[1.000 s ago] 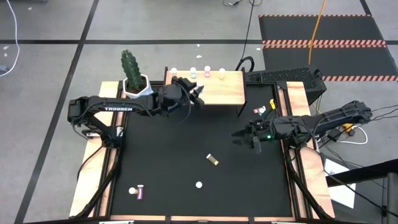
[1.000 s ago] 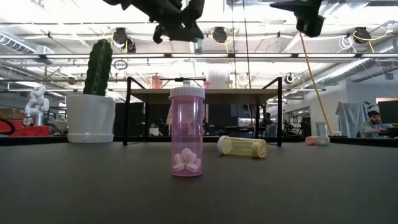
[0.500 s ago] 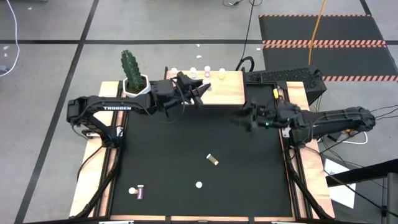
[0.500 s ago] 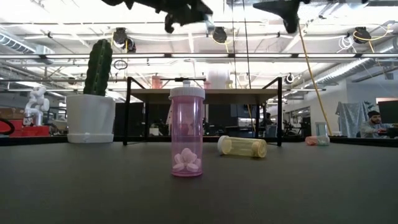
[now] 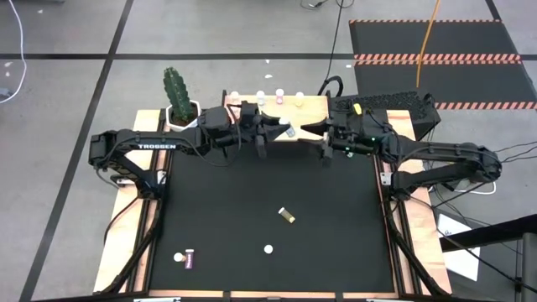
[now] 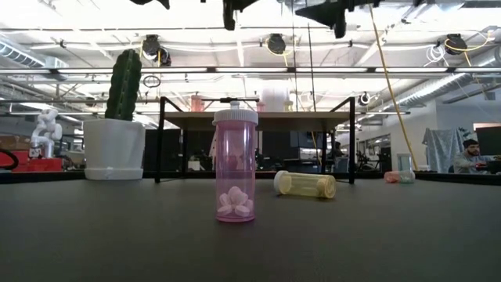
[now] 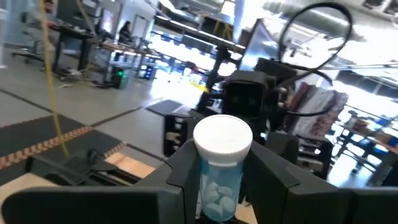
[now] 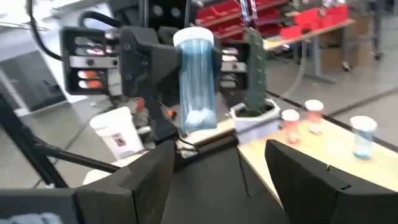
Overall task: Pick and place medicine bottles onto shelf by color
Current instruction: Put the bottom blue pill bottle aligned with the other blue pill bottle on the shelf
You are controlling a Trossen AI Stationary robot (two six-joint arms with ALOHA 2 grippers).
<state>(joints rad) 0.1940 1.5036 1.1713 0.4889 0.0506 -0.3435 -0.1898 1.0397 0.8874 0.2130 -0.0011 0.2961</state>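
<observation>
Since a second ago the right pincer point(image 5: 317, 134) has swung from mid-desk to the shelf point(image 5: 306, 123), fingers spread and empty, facing the left pincer point(image 5: 281, 130), which clamps a clear-blue, white-capped medicine bottle point(image 7: 221, 163) holding white pills above the shelf's front edge.

A robotics lab or workshop in an open industrial hall. A black work surface point(image 5: 252, 235) in a wooden frame stands on a grey concrete floor marked with dark tape lines, beside a black mat point(image 5: 436, 50) edged with red and white hazard stripes. Overhead run exposed pipes and strip lights point(image 6: 313, 72). Behind are workbenches, shelves of red storage bins point(image 8: 298, 25), hanging cables, and a seated person point(image 6: 472, 154) at a desk.
</observation>
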